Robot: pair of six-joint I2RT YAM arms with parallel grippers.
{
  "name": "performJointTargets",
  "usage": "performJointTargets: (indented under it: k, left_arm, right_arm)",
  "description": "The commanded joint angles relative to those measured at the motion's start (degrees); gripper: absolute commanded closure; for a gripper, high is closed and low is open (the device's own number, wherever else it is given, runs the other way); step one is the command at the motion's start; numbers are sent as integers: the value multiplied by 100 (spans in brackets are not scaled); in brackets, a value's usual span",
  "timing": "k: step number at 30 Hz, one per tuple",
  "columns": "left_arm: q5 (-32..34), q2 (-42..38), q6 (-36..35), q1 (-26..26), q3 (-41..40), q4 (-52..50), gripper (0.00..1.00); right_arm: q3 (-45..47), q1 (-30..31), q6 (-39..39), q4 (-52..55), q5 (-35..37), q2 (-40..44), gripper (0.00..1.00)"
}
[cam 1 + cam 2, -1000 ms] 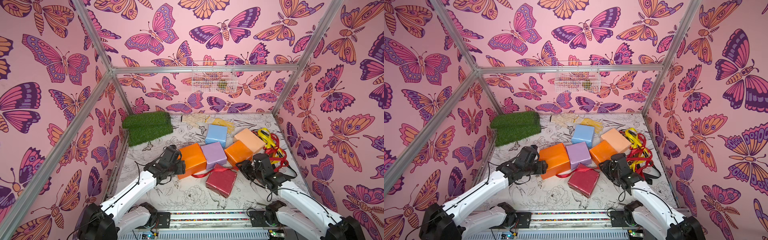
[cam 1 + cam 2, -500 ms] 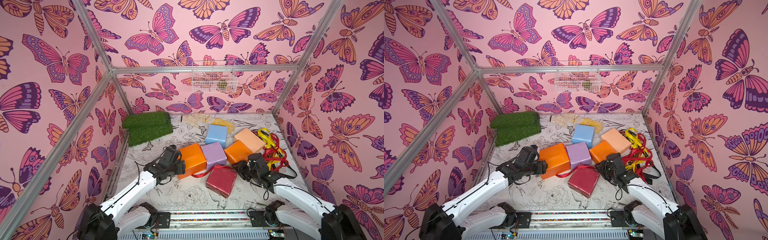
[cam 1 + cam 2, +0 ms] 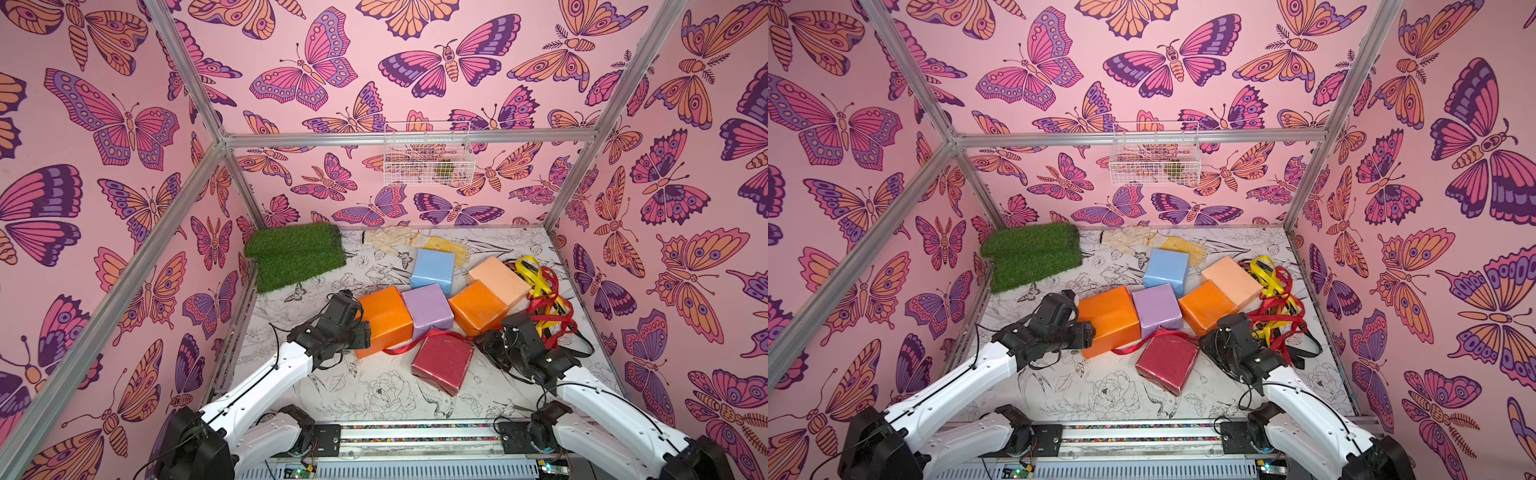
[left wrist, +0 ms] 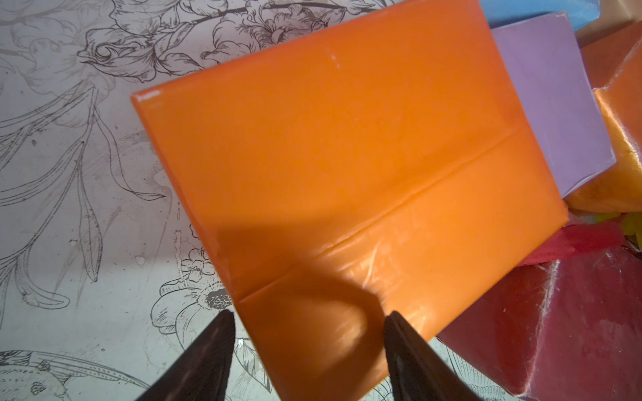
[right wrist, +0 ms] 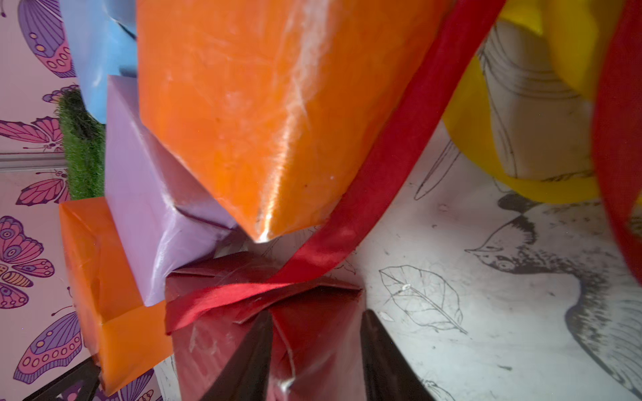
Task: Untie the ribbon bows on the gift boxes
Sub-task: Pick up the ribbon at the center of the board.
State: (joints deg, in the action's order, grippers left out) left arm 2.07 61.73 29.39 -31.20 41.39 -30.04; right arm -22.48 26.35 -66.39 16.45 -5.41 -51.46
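you get no legible text or numbers anywhere here. any lettering on the ribbons (image 3: 547, 287) at the right is too small to read.

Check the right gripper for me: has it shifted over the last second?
Yes, slightly. In a top view the right gripper has edged away from the loose ribbon pile toward the dark red box, which has not moved.

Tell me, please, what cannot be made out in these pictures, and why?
- Red ribbon: whether it passes under the dark red box is hidden by that box in every view.
- Ribbon pile: too tangled in both top views to count; lettering too small.
- Wire basket: in both top views the greenish thing inside is too small to name.
- Right end effector: both top views show only a dark mass, not the jaws.
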Motion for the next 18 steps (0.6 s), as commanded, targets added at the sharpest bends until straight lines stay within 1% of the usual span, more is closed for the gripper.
performJointTargets:
  k: [1, 11, 16, 18]
  left_arm:
    - [127, -47, -82, -12, -120, -185, 30]
    - [133, -39, -96, -18, -130, -186, 31]
    - [128, -48, -92, -18, -113, -203, 30]
    - [127, -56, -92, -15, -113, -210, 30]
  right_arm:
    - [199, 34, -154, -360, -39, -165, 56]
    - [196, 35, -320, -1317, 153, -728, 55]
    - [180, 37, -425, -1924, 22, -1239, 56]
    - [183, 36, -497, -2163, -109, -1423, 59]
